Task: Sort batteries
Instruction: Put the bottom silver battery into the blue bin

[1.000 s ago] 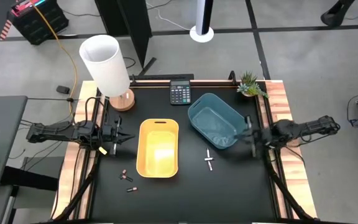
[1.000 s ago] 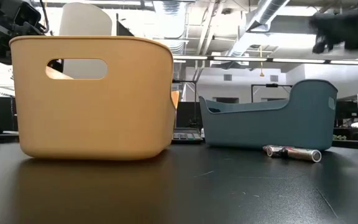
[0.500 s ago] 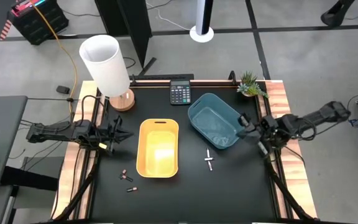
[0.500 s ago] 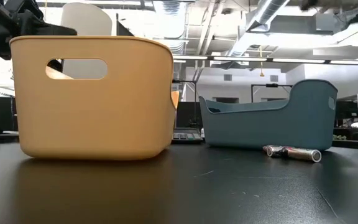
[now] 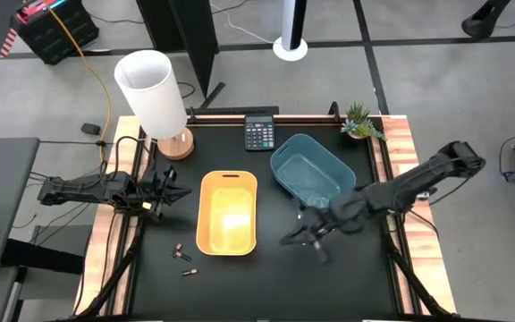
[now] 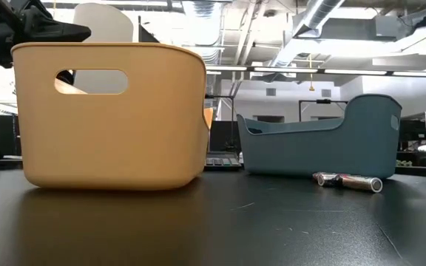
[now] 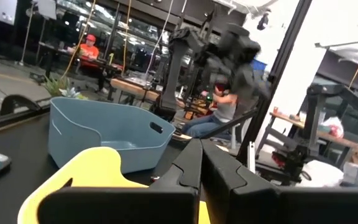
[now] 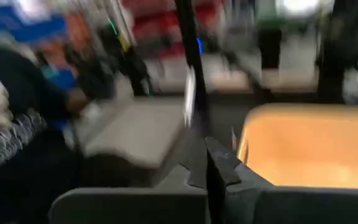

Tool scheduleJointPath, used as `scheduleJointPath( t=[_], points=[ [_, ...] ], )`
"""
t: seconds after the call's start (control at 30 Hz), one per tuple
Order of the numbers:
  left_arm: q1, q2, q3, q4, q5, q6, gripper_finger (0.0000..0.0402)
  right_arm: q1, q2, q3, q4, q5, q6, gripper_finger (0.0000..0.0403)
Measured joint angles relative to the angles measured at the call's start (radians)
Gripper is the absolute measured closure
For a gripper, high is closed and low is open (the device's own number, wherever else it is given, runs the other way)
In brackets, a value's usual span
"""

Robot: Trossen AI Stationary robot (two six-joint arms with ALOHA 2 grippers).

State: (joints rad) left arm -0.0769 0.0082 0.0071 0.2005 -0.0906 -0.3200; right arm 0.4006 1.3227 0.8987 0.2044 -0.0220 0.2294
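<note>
High view: yellow bin [image 5: 228, 215] at table centre, blue bin [image 5: 308, 172] at its 2 o'clock. Right gripper [image 5: 304, 238] reaches high over the table at 4 o'clock from the yellow bin, just under the blue bin; it is motion-blurred and covers the spot below the blue bin, so no battery shows there from above. Left gripper [image 5: 170, 194] hovers at 9 o'clock of the yellow bin, at the table's left edge. Three small dark batteries [image 5: 182, 255] lie at 7 o'clock of the yellow bin, apart from both grippers. Calculator [image 5: 258, 134] at 12 o'clock near the back edge, lamp [image 5: 154, 94] at 11 o'clock, small plant [image 5: 358, 121] at 1 o'clock.

Low view shows what the top camera misses: silvery batteries [image 6: 348, 181] lying on the table touching each other, just in front of the blue bin's right end. No right gripper visible there.

Left wrist view: own fingers [image 7: 225, 177] pressed together, holding nothing; blue bin and yellow bin rim ahead; people in the room behind.

Right wrist view: heavily blurred; fingers [image 8: 219, 165] look closed together, yellow bin ahead.
</note>
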Motion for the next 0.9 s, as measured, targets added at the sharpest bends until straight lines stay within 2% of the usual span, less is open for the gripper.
scheduleJointPath(
  t=[0.13, 0.3, 0.47, 0.73, 0.9],
  points=[
    [0.0, 0.0, 0.0, -0.006, 0.0, -0.029, 0.0402, 0.061, 0.133, 0.193, -0.331, 0.161, 0.066, 0.0376],
    [0.0, 0.0, 0.0, -0.006, -0.024, 0.004, 0.0401, 0.106, 0.292, 0.405, -0.738, 0.345, 0.328, 0.0335],
    [0.0, 0.0, 0.008, -0.011, -0.029, 0.01, 0.0402, 0.156, 0.413, 0.488, -0.896, 0.434, 0.608, 0.0303],
    [0.0, 0.0, 0.024, -0.01, -0.03, 0.024, 0.0402, 0.246, 0.522, 0.491, -1.121, 0.578, 1.141, 0.0259],
    [0.0, 0.0, 0.024, -0.032, -0.03, 0.039, 0.0401, 0.299, 0.585, 0.49, -1.238, 0.596, 1.376, 0.0206]
  ],
)
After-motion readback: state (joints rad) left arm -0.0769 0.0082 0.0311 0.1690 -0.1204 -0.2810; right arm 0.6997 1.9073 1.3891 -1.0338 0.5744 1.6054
